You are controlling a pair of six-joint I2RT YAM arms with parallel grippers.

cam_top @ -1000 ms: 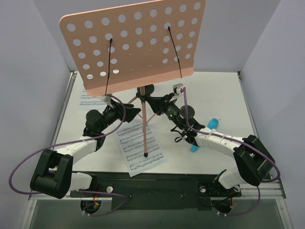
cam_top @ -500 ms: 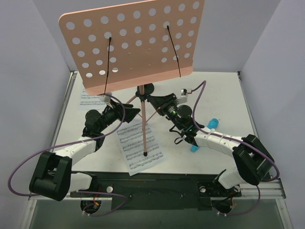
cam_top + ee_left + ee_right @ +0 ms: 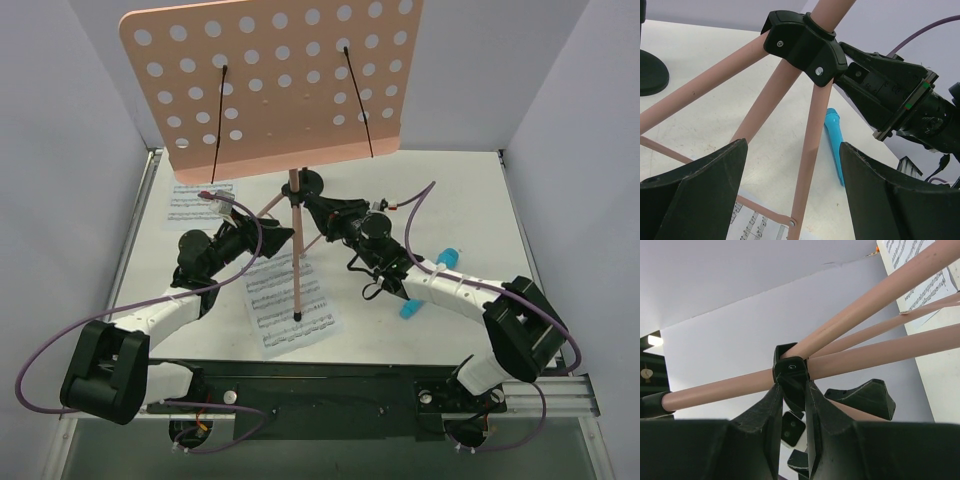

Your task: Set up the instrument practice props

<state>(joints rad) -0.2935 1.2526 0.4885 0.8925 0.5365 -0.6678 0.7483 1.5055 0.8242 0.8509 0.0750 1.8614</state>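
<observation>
The pink perforated desk (image 3: 270,85) with two black wire page-holders (image 3: 358,100) stands high on its pink tripod (image 3: 296,250). My right gripper (image 3: 318,212) is shut on the tripod's black joint (image 3: 790,371), which also shows in the left wrist view (image 3: 805,42). My left gripper (image 3: 272,236) is open, its jaws either side of one pink leg (image 3: 807,160) without touching it. One white sheet-music page (image 3: 290,305) lies under the tripod. The other page (image 3: 195,203) lies at the back left.
A blue tube-like object (image 3: 425,285) lies on the table to the right of the tripod, under my right arm; it also shows in the left wrist view (image 3: 834,142). A black round disc (image 3: 650,70) sits on the table behind the tripod. Grey walls close off three sides.
The desk has shifted up and to the left and the stand is more upright. My right gripper has turned at the joint. The near leg's foot has slid slightly left.
</observation>
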